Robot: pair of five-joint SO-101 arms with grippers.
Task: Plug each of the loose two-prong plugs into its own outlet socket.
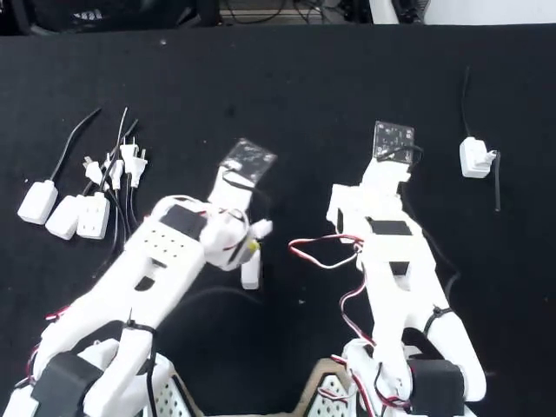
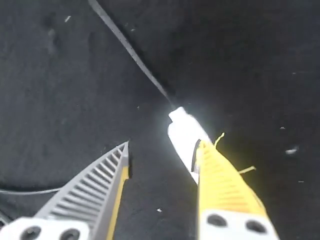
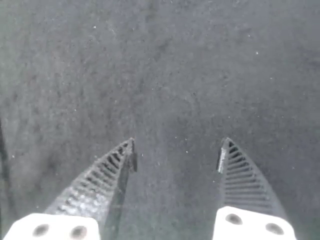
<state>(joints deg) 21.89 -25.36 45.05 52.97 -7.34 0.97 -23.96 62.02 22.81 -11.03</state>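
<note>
Socket (image 2: 184, 135) first: we see a small white body with a thin black cable (image 2: 130, 50) trailing off it, lying on the black table (image 1: 304, 78) near the middle. The left gripper (image 2: 161, 147) hangs low over it, fingers part open, its yellow-edged finger (image 2: 220, 180) touching the socket's side. The right gripper (image 3: 177, 150) is part open too, over black cloth. Three white sockets (image 1: 65, 215) sit far left.
</note>
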